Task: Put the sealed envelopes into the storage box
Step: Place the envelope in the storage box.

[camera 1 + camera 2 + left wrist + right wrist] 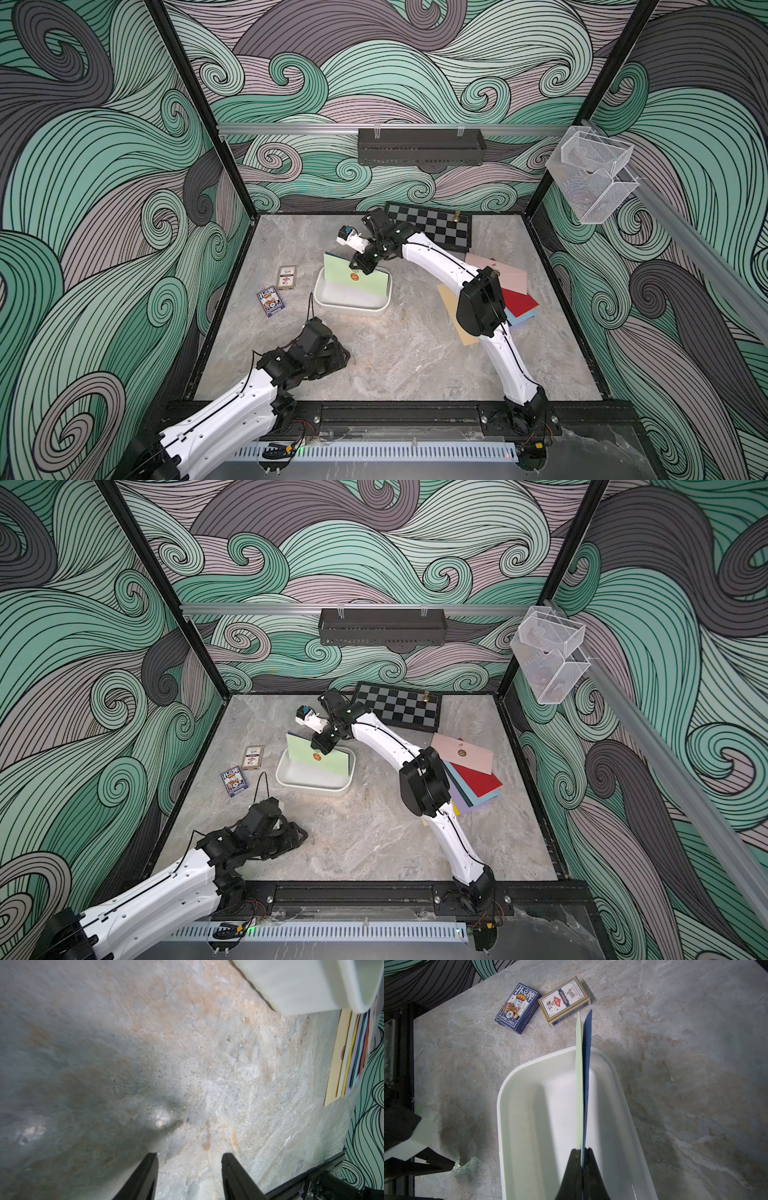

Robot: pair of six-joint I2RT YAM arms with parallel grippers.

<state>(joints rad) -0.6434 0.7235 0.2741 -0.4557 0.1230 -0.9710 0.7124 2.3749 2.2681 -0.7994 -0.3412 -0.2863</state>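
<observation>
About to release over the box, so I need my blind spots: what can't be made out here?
- Envelope stack: both top views, right arm covers part; count unclear.
- Navy envelope: top views, mostly hidden behind green envelope; right wrist view shows both edge-on only.
- Storage box: left wrist view, blurred, cut off by frame edge.

Both top views reach me evenly bright, while the left wrist view smears the white rounded plastic tub (301, 985) and glare spots the grey marbled tabletop (162, 1121).
</observation>
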